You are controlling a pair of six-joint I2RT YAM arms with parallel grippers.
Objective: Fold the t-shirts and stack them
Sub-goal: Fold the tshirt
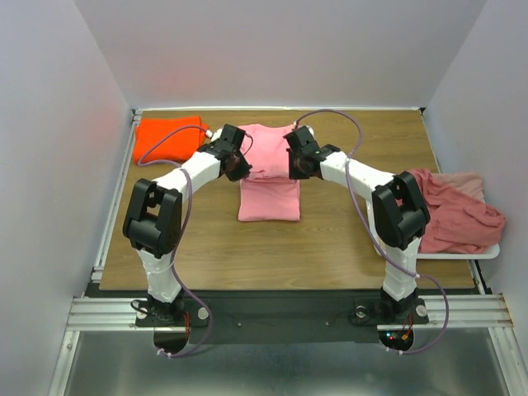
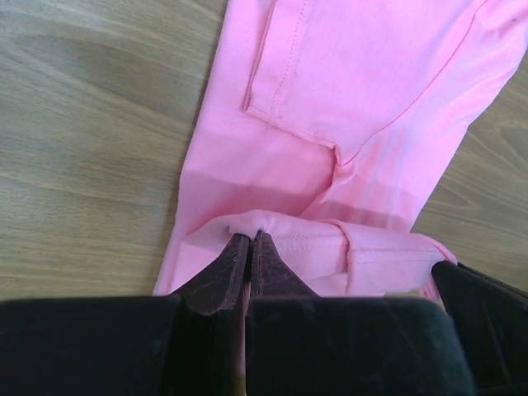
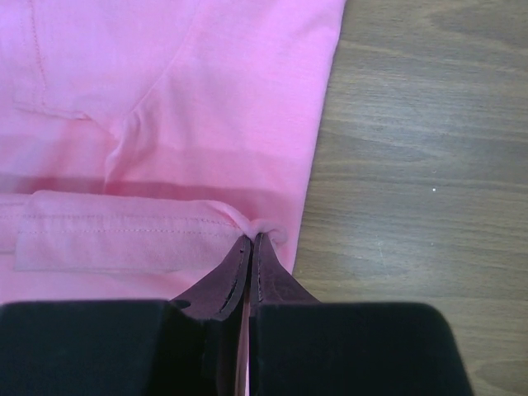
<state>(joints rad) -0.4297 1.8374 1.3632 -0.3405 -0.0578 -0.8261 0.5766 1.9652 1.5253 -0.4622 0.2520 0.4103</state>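
A light pink t-shirt [image 1: 268,186] lies in the middle of the table, folded into a long strip. My left gripper [image 1: 238,163] is shut on the shirt's hem at its left side; in the left wrist view the closed fingertips [image 2: 250,239] pinch a bunched edge of pink cloth [image 2: 346,124]. My right gripper [image 1: 297,163] is shut on the hem at the right side; in the right wrist view its tips [image 3: 251,241] pinch the cloth [image 3: 206,99] at the shirt's right edge. Both hold the hem lifted over the shirt's middle. A bright orange t-shirt [image 1: 169,136] lies folded at the back left.
A white tray [image 1: 487,251] at the right edge holds a heap of dusty rose and pale pink shirts [image 1: 454,214]. Bare wood table [image 1: 280,256] lies in front of the pink shirt. Purple cables run along both arms.
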